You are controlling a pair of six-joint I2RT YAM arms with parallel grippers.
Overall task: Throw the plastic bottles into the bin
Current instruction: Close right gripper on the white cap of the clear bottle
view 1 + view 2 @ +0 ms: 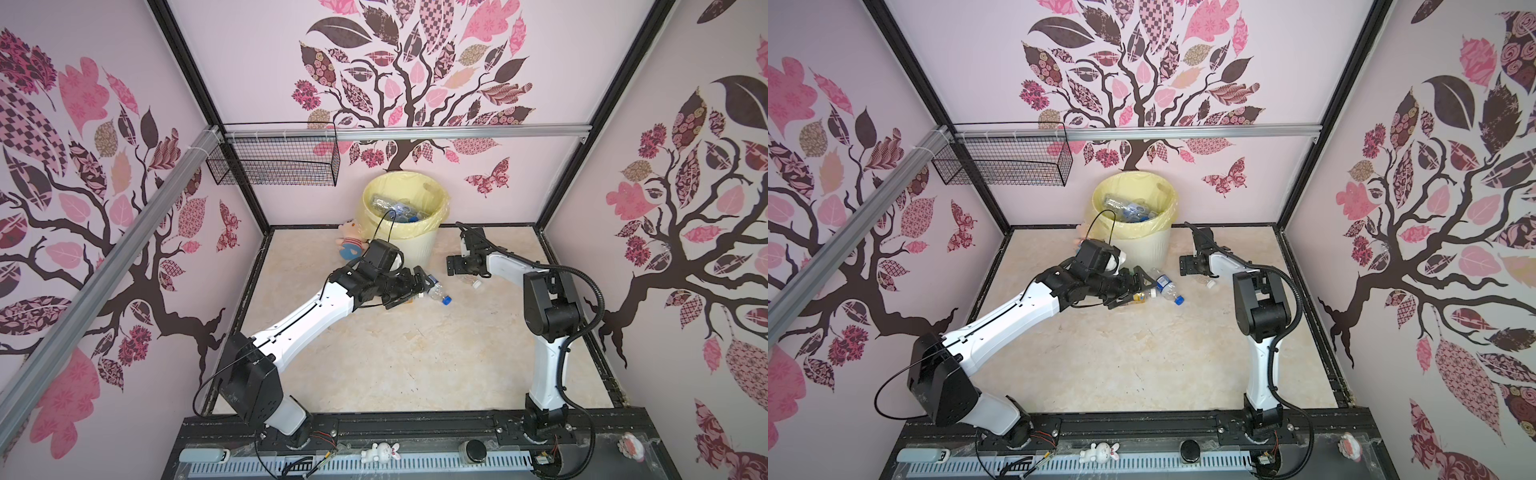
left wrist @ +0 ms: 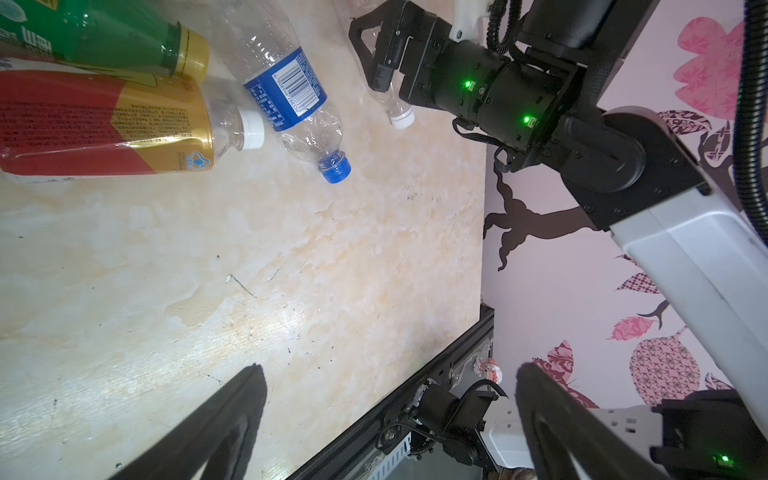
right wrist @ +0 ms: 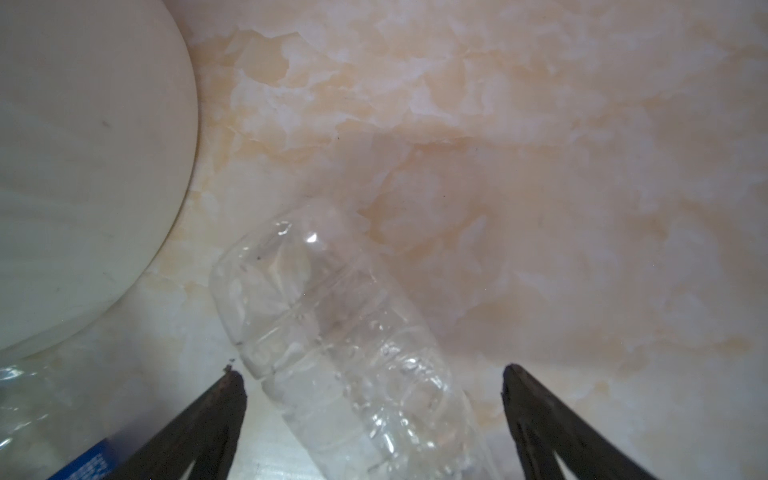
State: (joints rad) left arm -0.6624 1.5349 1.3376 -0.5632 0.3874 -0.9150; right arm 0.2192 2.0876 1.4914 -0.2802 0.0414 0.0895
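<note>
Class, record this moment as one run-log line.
left gripper open, empty | right gripper open over clear ribbed plastic bottle | round cream ribbed plastic bin holds bottles

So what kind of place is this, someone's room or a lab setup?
Probably a lab test booth dressed as a room: left arm and right arm bolted to a front rail, tree-patterned wall panels in a black metal frame, a lined bin on a marble-look floor.

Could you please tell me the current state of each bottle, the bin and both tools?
Bin: upright, lined, partly filled.
Blue-labelled bottle: lying on its side, blue cap on.
Red-labelled bottle: lying, white cap on.
Green bottle: lying, gold cap on.
Clear bottle: lying, not gripped.
Left tool: open, empty.
Right tool: open, straddling the clear bottle.
</note>
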